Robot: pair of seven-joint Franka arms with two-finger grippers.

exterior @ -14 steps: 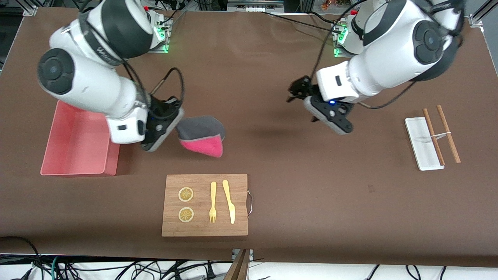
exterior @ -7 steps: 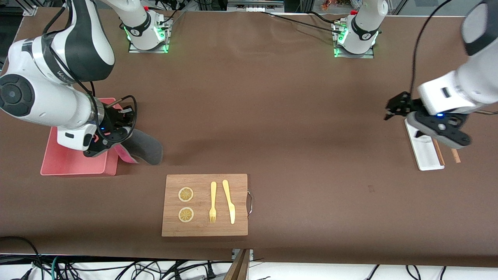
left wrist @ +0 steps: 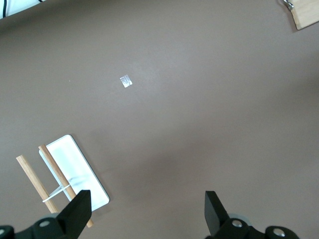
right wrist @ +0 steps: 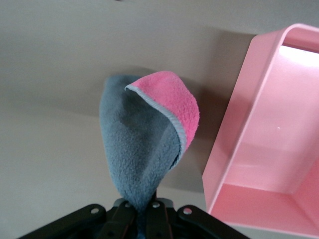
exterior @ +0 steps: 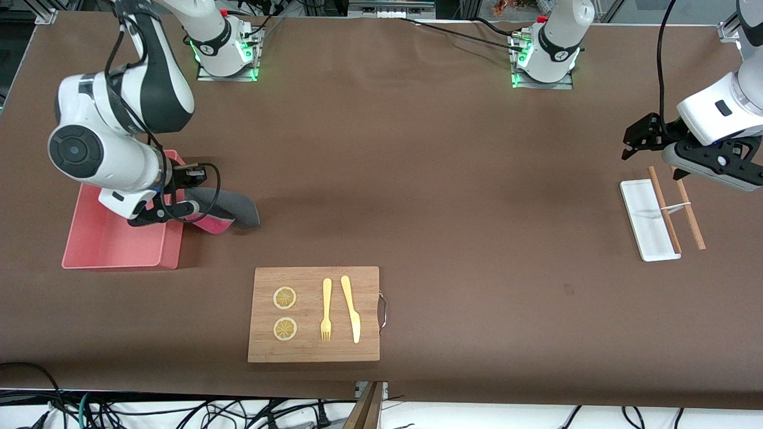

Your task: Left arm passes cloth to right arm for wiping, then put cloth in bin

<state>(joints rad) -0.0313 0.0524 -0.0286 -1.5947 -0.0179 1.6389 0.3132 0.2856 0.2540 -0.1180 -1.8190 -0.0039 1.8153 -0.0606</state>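
While the right gripper (exterior: 179, 208) hangs over the edge of the bin (exterior: 107, 241), its fingers are pinched together on one end of the cloth (exterior: 223, 210), which trails out from it, grey side up with a strip of magenta showing underneath. From the right wrist view the cloth (right wrist: 144, 144) droops from the gripper just beside the bin's pink wall (right wrist: 239, 129), not inside it. The bin sits on the tabletop (exterior: 417, 179) toward the right arm's end. Over the left arm's end, the left gripper (exterior: 636, 138) hovers above bare tabletop beside a narrow white tray (exterior: 644, 217) with two wooden sticks (exterior: 676, 205) lying across it; its fingers stand apart and hold nothing. Nearer the front camera lies a wooden cutting board (exterior: 314, 345) carrying two lemon slices (exterior: 285, 313), a fork (exterior: 326, 310) and a knife (exterior: 351, 308).
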